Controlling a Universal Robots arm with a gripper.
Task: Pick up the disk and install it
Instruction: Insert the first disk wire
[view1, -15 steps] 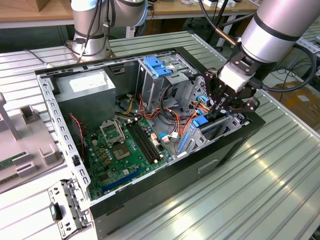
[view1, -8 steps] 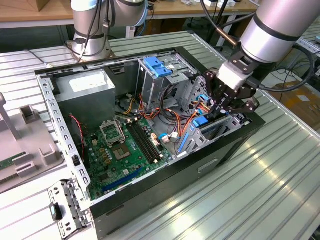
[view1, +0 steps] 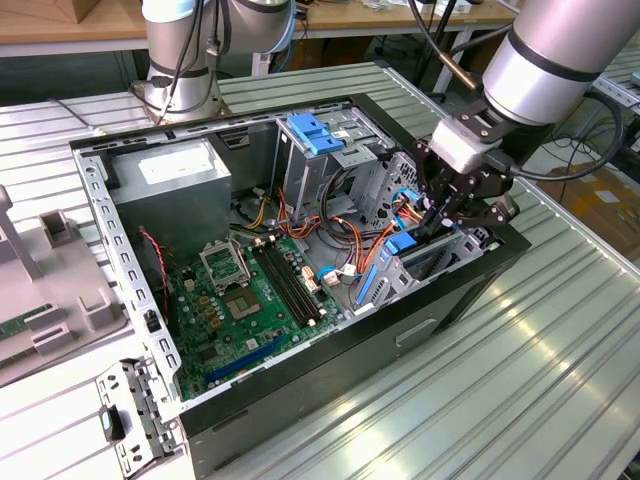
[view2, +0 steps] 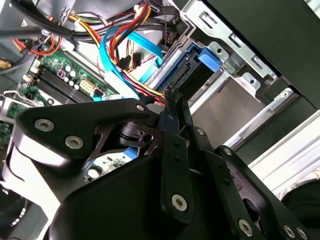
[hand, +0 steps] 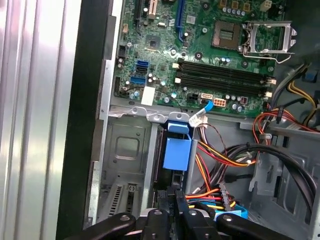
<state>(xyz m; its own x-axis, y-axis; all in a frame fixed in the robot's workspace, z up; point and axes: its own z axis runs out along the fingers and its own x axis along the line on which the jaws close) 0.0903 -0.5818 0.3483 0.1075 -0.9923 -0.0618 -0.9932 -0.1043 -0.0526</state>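
One gripper (view1: 440, 222) reaches down into the open computer case (view1: 330, 350) at the exterior view's right, over the metal drive cage (view1: 425, 265) near the case's front wall. In the second wrist view its two black fingers (view2: 172, 130) stand close together, a narrow stance, with their tips right at the blue-railed end of the disk (view2: 192, 75); whether they pinch the rail or only touch it, I cannot tell. The disk sits on edge inside the cage slot, dark body down in the bay, with its blue plastic rail and tab facing up. In the first wrist view the disk (hand: 176, 150) shows as a blue tab above a dark slot, just beside the edge of the green motherboard (hand: 200, 50), with the gripper (hand: 176, 210) directly over it. Orange, yellow and red cables (hand: 220, 160) run just beside the slot. The grey power supply (view1: 170, 185) lies well apart, at the case's far corner in the exterior view.
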